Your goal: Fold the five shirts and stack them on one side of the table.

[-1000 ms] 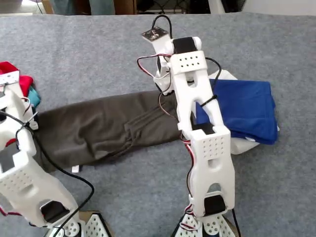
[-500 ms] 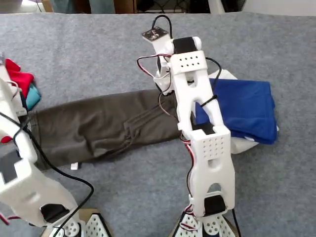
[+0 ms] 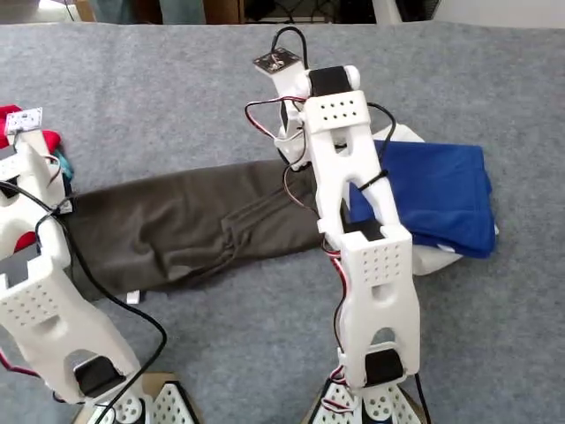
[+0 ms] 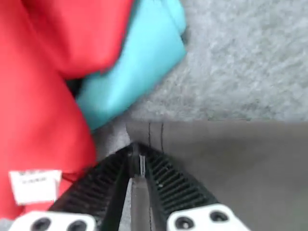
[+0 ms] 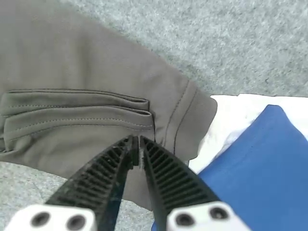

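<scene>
Stretched for the fold: the olive shirt [image 3: 185,225] lies in a long band across the grey table [image 3: 177,88], from the 9 o'clock edge to the centre, held at the 9 o'clock end only. The left gripper [image 4: 137,151] has its fingers together on the shirt's corner at 9 o'clock. The right gripper [image 5: 134,142] has its fingers closed and empty above the cloth near the hem at the centre.

In the past second the left arm swung out toward 9 o'clock, drawing the shirt's near end with it, then came back in. The bulge along the shirt's 7 o'clock edge has flattened and the band lies straighter. The right arm has kept still, hovering above the cloth.

This looks like a smoothing tug before the next fold, so this shirt is not yet done. A blue shirt [image 3: 433,194] sits folded on a white shirt [image 3: 428,261] at 3 o'clock, the likely stack. A red shirt [image 4: 43,96] and a teal shirt [image 4: 139,62] wait bunched just beside the left gripper at 9 o'clock. By that count, two appear done.
</scene>
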